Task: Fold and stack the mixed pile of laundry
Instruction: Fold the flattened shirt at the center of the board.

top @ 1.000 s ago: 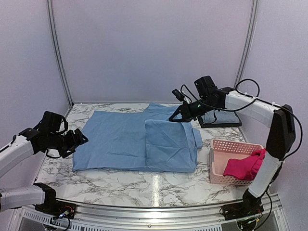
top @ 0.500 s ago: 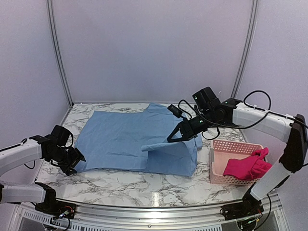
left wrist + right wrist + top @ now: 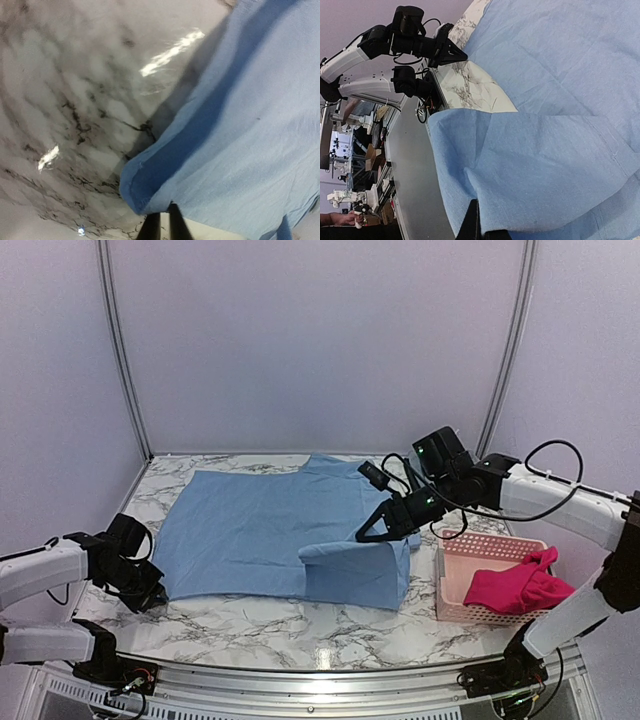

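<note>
"What's the right gripper (image 3: 372,533) got?"

"It's pinched shut on the shirt (image 3: 260,530). It has an edge of the folded-over flap and holds it up off the layer below, so the flap stands like a small tent near the shirt's right side."

"And the left gripper (image 3: 153,595)?"

"Down low at the shirt's near left corner. On its wrist camera the fingers (image 3: 152,227) sit almost together with the hem running in between them. The corner is a little off the worktop (image 3: 250,625), with a shadow under it. I'd call that clamped on the hem."

"The rest of the shirt?"

"Spread flat across the middle of the worktop, reaching toward the back wall."

"The other piece?"

"The red garment (image 3: 515,588) is bunched in the basket (image 3: 480,538), just right of the shirt, hanging over its right rim."
</note>
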Controlling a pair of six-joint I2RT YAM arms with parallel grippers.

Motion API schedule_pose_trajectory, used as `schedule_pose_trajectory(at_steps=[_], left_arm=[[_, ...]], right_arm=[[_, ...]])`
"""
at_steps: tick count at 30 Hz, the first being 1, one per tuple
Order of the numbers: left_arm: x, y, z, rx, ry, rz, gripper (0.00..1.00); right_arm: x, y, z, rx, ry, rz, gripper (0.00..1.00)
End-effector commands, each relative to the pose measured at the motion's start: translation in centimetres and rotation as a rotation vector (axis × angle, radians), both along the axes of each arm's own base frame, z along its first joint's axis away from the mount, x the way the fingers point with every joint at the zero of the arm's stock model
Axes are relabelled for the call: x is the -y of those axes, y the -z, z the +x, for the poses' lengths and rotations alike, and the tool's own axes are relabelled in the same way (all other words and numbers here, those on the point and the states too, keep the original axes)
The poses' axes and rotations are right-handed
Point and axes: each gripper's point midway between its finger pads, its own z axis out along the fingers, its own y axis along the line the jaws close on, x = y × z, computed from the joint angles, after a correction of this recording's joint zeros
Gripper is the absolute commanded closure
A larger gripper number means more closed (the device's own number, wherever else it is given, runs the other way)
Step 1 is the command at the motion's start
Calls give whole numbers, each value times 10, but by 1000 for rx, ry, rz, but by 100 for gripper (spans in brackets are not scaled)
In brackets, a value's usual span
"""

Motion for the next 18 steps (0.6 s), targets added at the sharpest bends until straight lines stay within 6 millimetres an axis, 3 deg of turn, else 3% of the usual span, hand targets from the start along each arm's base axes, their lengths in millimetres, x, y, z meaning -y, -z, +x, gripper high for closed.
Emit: schedule_pose_trajectory(at_steps=[1, 4, 6, 8, 11, 14, 18], left_arm=[[-2, -27, 18, 88, -8, 22, 100], [2, -70, 49, 198, 38, 39, 100], [-4, -87, 59, 232, 61, 95, 100], [-10, -94, 59, 237, 63, 133, 100], [-10, -90, 50, 224, 55, 115, 100], [-2, -81, 35, 188, 67, 55, 100], [-6, -94, 31, 217, 77, 67, 100]], right_arm=[[-3, -43, 8, 126, 19, 45, 100], [-2, -83, 25, 243, 62, 68, 100], [3, -108, 36, 318, 110, 84, 100], [9, -119, 40, 363, 141, 87, 100], [16, -102, 30, 334, 132, 51, 100], [18, -80, 7, 294, 99, 16, 100], [20, -73, -18, 255, 75, 33, 100]])
